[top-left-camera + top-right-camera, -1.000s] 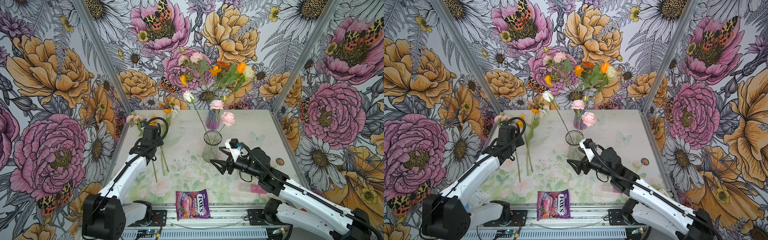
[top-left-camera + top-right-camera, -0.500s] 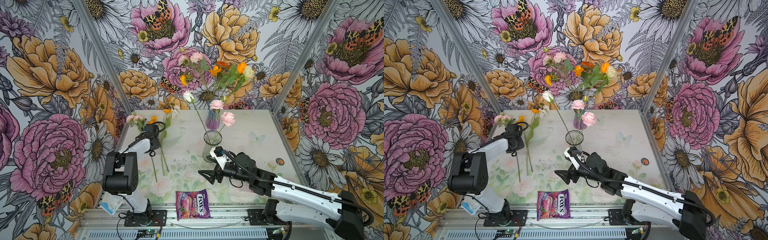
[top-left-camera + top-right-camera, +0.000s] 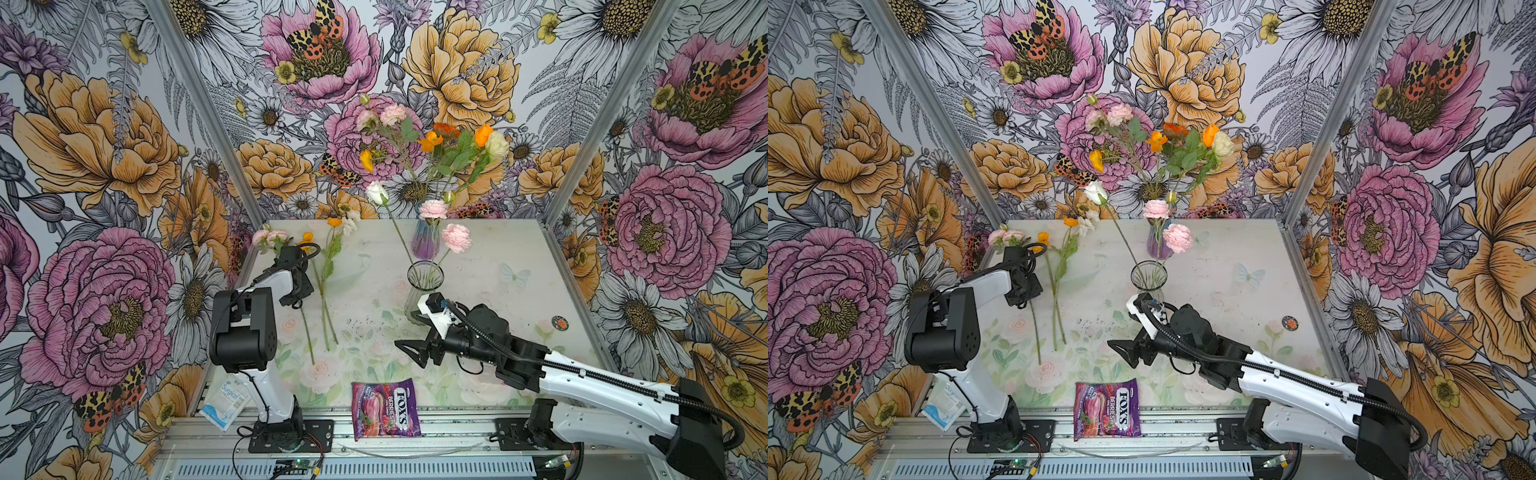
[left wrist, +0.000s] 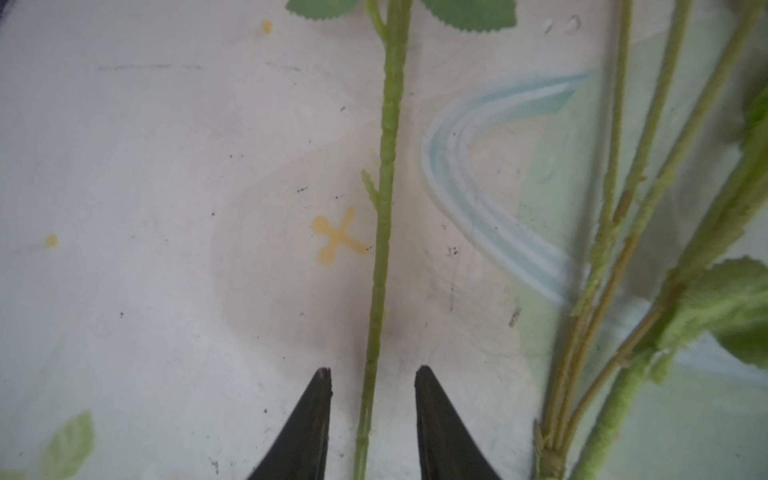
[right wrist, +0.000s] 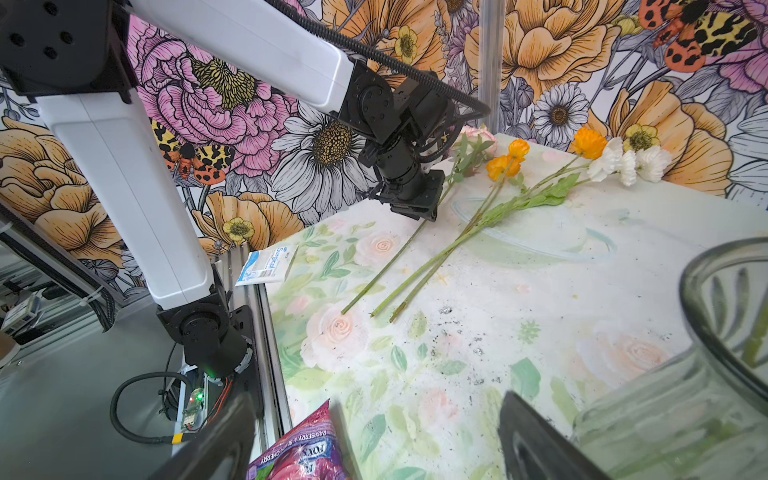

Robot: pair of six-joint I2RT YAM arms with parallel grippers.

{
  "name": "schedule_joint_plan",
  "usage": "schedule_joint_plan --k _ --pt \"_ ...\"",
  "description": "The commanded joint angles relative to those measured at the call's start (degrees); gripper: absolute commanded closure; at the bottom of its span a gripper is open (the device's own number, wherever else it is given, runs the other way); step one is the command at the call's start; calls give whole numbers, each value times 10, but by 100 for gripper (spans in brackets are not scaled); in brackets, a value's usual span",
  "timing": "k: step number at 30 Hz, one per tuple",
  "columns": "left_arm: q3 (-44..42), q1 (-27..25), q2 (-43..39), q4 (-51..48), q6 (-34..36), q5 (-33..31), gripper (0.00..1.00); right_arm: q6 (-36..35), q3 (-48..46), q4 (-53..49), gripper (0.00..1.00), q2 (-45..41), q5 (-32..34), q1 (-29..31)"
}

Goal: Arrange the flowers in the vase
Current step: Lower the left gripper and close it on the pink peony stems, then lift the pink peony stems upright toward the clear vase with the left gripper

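Nearly gripped: left gripper stood unclenched astride a stem.
A skewed close could have flicked it into its neighbours; right gripper gaped empty.

Left of centre in a top view, the left gripper sits mostly hidden under its wrist, jaws probably unreadable.

We count two vases: one clear glass vase, one purple vase. Three loose flowers lie on the tabletop. Two stems in the clear one: a white rose, a pink carnation. Purple vase's bunch: too tangled to count. One candy bag, one white packet, one round disc.
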Motion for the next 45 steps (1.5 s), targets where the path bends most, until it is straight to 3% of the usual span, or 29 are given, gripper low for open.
schedule_joint_plan --k 1,15,18,24,30,35,38,45 --pt "16 4 2 1 9 25 65 0 1 24 8 1 -9 2" --pt "44 14 48 -30 2 20 74 1 -6 30 7 1 -12 2" --pt "45 15 52 -33 3 21 80 1 -7 30 7 0 -11 2" --pt "39 14 42 -32 7 22 100 3 -6 32 7 2 -15 2" --pt "25 -6 -20 -32 12 5 100 8 -9 31 7 -1 -16 2" --pt "4 -77 -145 -46 31 -72 100 -28 -15 -8 6 -31 10 -4" --pt "2 -150 -239 -57 36 -123 100 -50 -22 -37 4 -66 26 -26" --pt "29 -350 -396 -39 33 -266 100 -37 -26 -103 3 -140 -35 -152"
